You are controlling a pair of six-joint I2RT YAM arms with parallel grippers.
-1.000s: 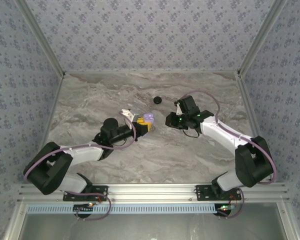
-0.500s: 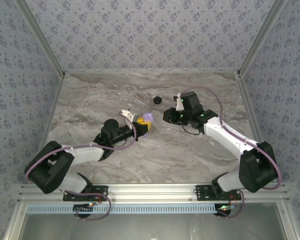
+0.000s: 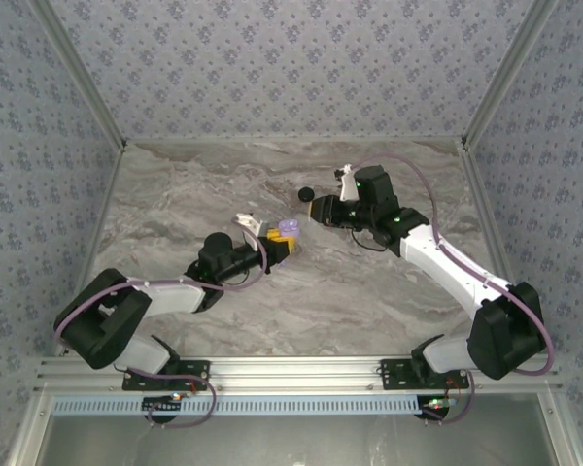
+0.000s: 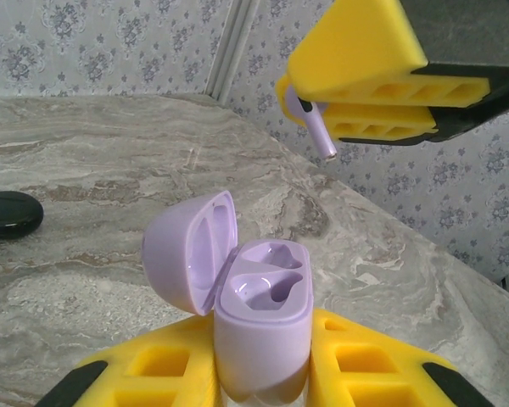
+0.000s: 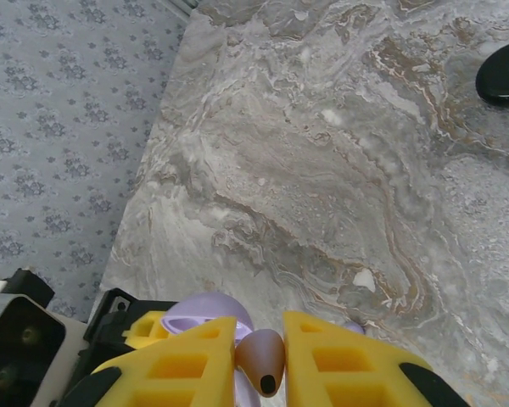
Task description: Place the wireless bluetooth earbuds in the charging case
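left arm lies low across the table (image 3: 175,194), left hand (image 3: 280,243) clenched on the open purple charging case (image 4: 263,297), lid tipped back. right arm stretches inward, right hand (image 5: 260,356) pinching a pale purple earbud (image 4: 318,131) in the air near it. over the last second the right hand has swung up and inward; the left has stayed put.
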